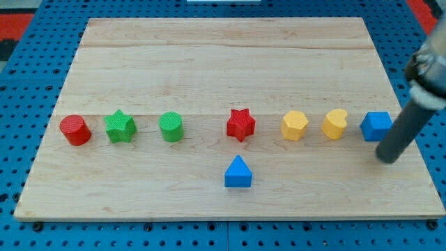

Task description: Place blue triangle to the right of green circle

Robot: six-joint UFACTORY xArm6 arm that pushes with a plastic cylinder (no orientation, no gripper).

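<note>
board: wooden board (230, 49) | row: red cylinder (74, 130), green star (120, 127), green circle (171, 127), red star (240, 124) | below: blue triangle (238, 173)

Light falls bright and even from above — the wooden board (223, 77) shows pale, with no hard glare. Each block casts only a small, soft shadow close to its base. My rod is smeared and out of focus, worst near the view's right edge, though my tip (389, 157) stays readable. The blocks themselves look sharp — colours saturated.
</note>
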